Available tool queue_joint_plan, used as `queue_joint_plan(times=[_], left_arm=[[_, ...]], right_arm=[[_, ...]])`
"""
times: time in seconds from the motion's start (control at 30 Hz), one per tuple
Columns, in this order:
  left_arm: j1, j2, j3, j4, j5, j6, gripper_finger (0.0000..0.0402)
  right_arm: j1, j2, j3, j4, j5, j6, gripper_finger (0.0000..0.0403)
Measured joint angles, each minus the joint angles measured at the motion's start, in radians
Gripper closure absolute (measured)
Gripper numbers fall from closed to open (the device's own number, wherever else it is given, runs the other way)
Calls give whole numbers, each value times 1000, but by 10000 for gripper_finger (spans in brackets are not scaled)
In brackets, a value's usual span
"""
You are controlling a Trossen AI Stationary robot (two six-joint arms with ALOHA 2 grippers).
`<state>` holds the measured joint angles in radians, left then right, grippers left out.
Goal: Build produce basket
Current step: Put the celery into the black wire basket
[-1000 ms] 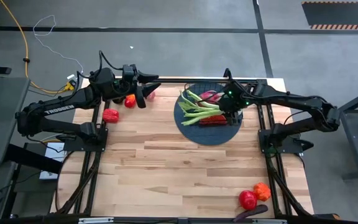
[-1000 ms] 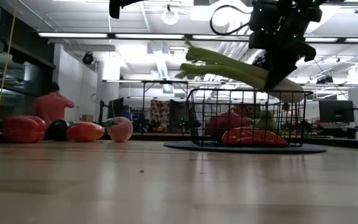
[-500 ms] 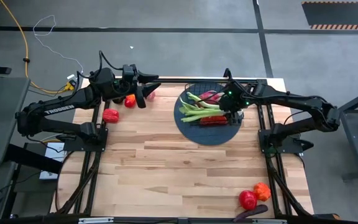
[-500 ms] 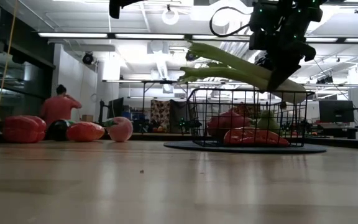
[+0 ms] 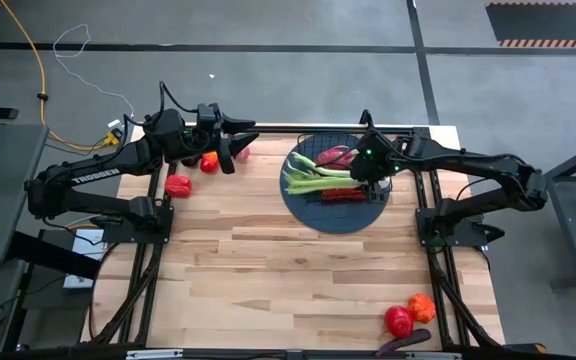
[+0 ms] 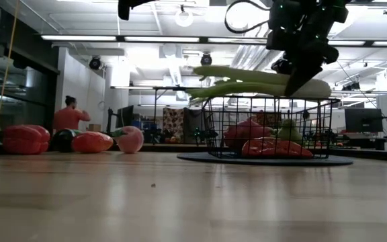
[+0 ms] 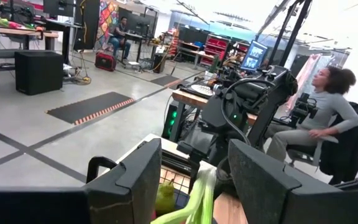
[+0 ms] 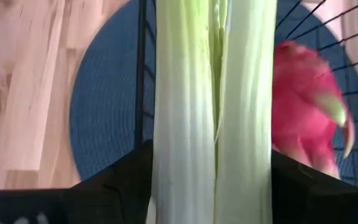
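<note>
Pale green celery (image 6: 261, 81) lies across the basket (image 6: 267, 128) rim between the right gripper's (image 5: 371, 170) parted fingers; left fingers apart, empty.

Light wooden plank table (image 5: 268, 270), black frame rails along its side edges.

Far right part: dark grey round disc (image 5: 303, 205) flat on the wood, the black wire-mesh basket (image 6: 213, 128) standing on it.

Far left corner: a loose cluster of produce directly on the boards. High view shows a red piece (image 5: 178, 185) nearest the left edge, a red-orange one (image 5: 209, 162) just beyond it, a pinkish one (image 5: 241, 152) near the far rail. Low view shows them in a row: red pepper (image 6: 24, 139), something dark (image 6: 62, 140), a red-orange piece (image 6: 93, 142), a peach-coloured round fruit (image 6: 130, 139).

Near right corner: red round piece (image 5: 399, 321) touching an orange one (image 5: 422, 307), dark eggplant (image 5: 404, 343) at the very edge.
</note>
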<state>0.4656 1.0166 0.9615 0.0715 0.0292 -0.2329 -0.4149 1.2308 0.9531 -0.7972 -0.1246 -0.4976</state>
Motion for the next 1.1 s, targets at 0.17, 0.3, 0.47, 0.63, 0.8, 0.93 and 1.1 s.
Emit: queue_joint_plan(times=[0.17, 0.3, 0.47, 0.63, 0.8, 0.93, 1.1], left_arm=[[0, 0, 0, 0, 0, 0, 225], [0, 0, 0, 0, 0, 0, 225], [0, 0, 0, 0, 0, 0, 225], [0, 0, 0, 0, 0, 0, 225], [0, 0, 0, -1, 0, 0, 225], [0, 0, 0, -1, 0, 0, 225], [0, 0, 0, -1, 0, 0, 225]], right_arm=[[3, 0, 0, -42, -2, 59, 179], [3, 0, 0, -5, -7, 80, 179], [3, 0, 0, 56, -22, 138, 179], [3, 0, -42, 104, -30, 173, 179], [3, 0, -85, 134, -28, 165, 179], [3, -1, -85, 135, -27, 107, 179], [3, -1, -85, 132, -14, -33, 179]])
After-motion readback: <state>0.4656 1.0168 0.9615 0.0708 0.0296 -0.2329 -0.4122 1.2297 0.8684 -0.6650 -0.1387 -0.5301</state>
